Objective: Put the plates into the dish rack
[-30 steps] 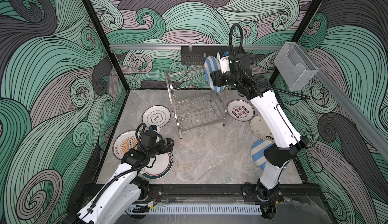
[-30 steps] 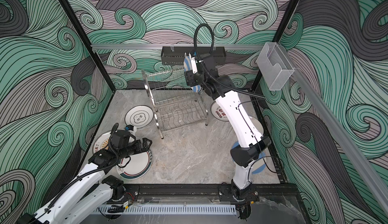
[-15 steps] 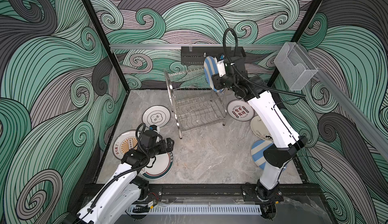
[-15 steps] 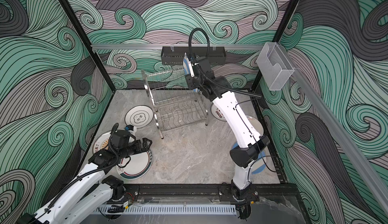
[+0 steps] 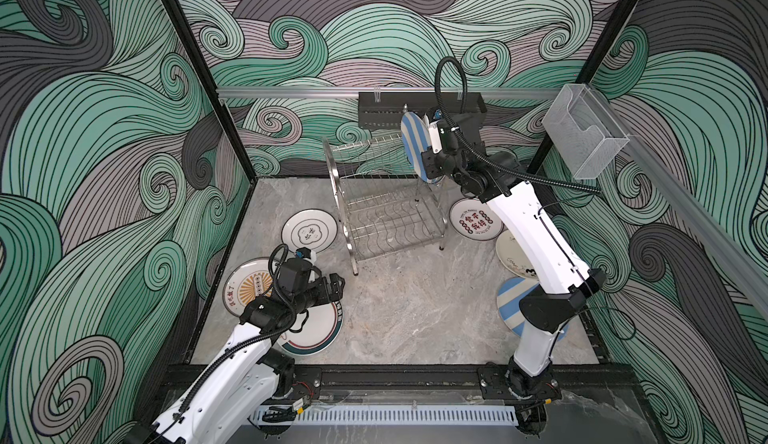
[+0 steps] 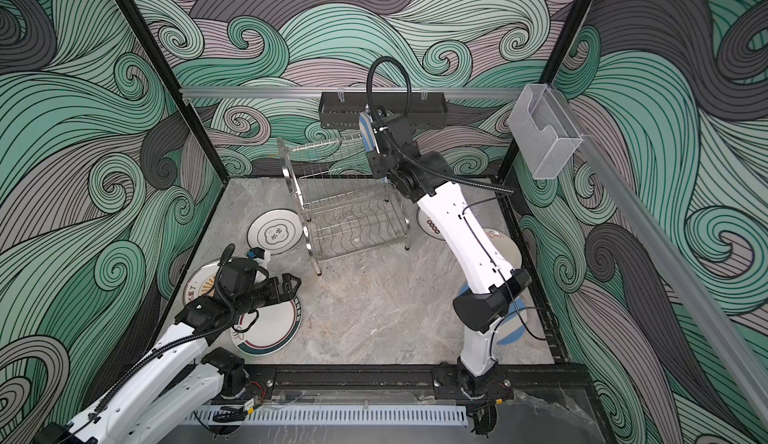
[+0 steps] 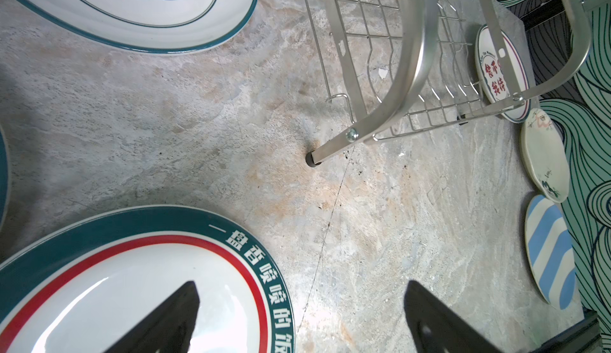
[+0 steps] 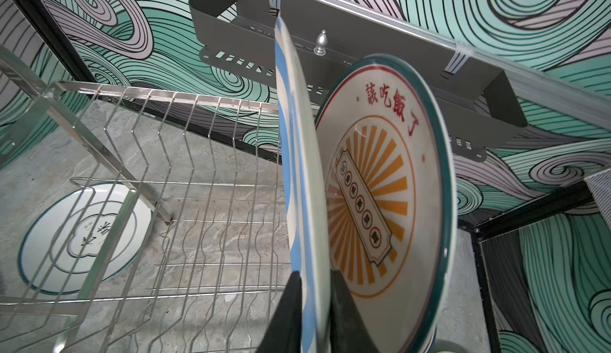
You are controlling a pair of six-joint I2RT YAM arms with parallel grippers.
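The marble table [image 5: 415, 309] carries the rack [image 5: 390, 213] at far centre. Left of it lie a teal-rimmed plate [image 5: 309, 231], a sunburst plate [image 5: 245, 292] and, nearest, a red-ringed plate [image 5: 318, 331]. Right of it lie a lettered plate [image 5: 473, 223], a cream plate [image 5: 508, 254] and a striped plate [image 5: 509, 302].

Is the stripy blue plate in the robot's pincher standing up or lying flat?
Standing up on its edge. The striped plate stands upright in the right gripper, beside the sunburst plate.

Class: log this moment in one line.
right gripper: shut on striped plate | plate: upright at rack beside sunburst plate | left gripper: open, empty
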